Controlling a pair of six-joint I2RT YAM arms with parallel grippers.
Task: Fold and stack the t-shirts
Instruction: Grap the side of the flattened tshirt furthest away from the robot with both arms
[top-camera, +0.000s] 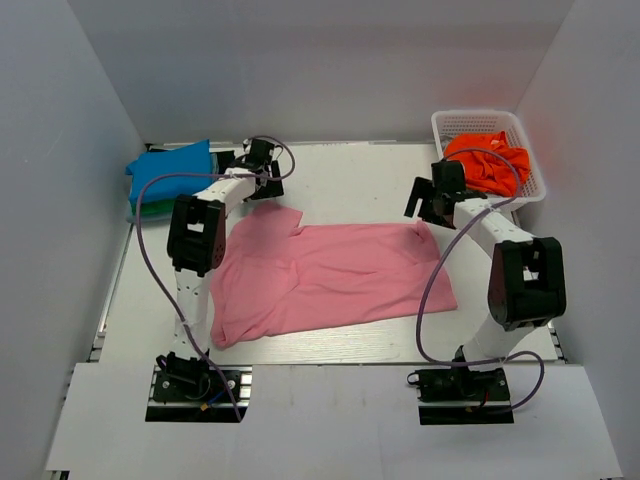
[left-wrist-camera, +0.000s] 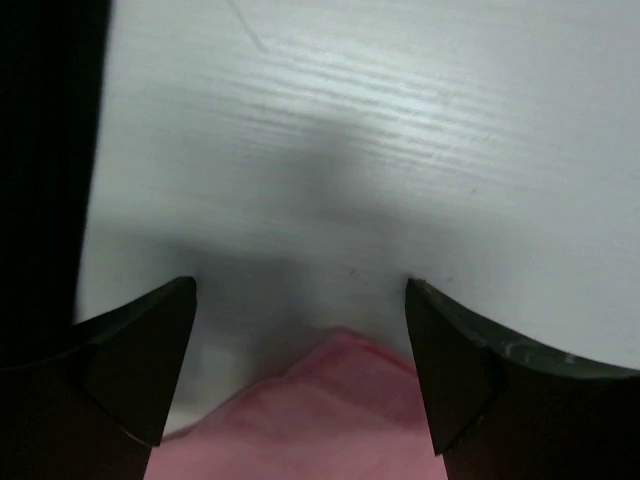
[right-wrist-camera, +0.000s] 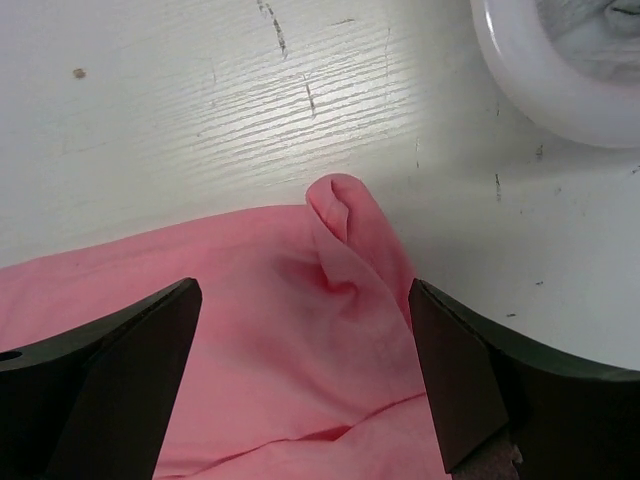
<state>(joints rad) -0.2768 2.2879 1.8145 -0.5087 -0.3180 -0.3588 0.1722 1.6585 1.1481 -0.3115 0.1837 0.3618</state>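
Note:
A light pink t-shirt (top-camera: 330, 275) lies spread on the white table. My left gripper (top-camera: 262, 168) is open over its far left corner; that corner (left-wrist-camera: 330, 400) shows between the jaws in the left wrist view. My right gripper (top-camera: 428, 205) is open over its far right corner, a puckered fold (right-wrist-camera: 345, 265) between the jaws. A bright blue shirt (top-camera: 170, 170) lies folded on a green shirt (top-camera: 152, 209) at the far left. An orange shirt (top-camera: 488, 160) sits crumpled in the white basket (top-camera: 455, 123).
The white lattice basket stands at the far right corner; its rim (right-wrist-camera: 540, 80) shows in the right wrist view. White walls enclose the table on three sides. Purple cables loop beside each arm.

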